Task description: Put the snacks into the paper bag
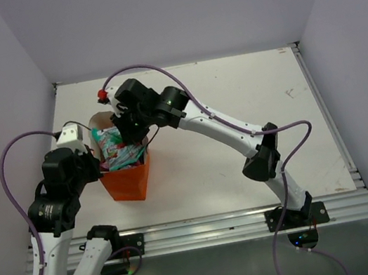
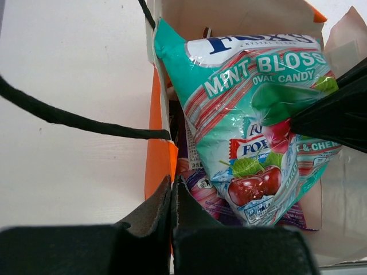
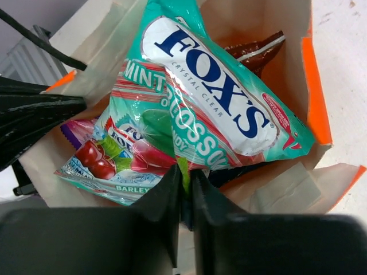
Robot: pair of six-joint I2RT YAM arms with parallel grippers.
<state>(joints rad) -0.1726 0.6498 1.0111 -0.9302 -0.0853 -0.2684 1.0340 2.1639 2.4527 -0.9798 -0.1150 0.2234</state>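
The orange paper bag (image 1: 128, 183) stands upright at the left of the table. The green-white-pink sweets packet (image 1: 110, 147) sits in its mouth, on top of the other snacks. My right gripper (image 1: 128, 134) is slightly open and opening at that packet's edge (image 3: 206, 97), with a green fold at the right gripper's tips (image 3: 186, 175). My left gripper (image 2: 173, 183) is shut on the bag's orange side wall (image 2: 157, 160). The purple packet (image 2: 200, 186) lies under the sweets packet (image 2: 252, 126). A dark red-brown packet edge (image 3: 255, 51) shows deeper in the bag. The other snacks are partly hidden.
A black cord handle (image 2: 74, 120) hangs outside the bag's left wall over the white table (image 1: 232, 86). The right arm reaches diagonally across the table's middle. Grey walls close in the left, back and right sides.
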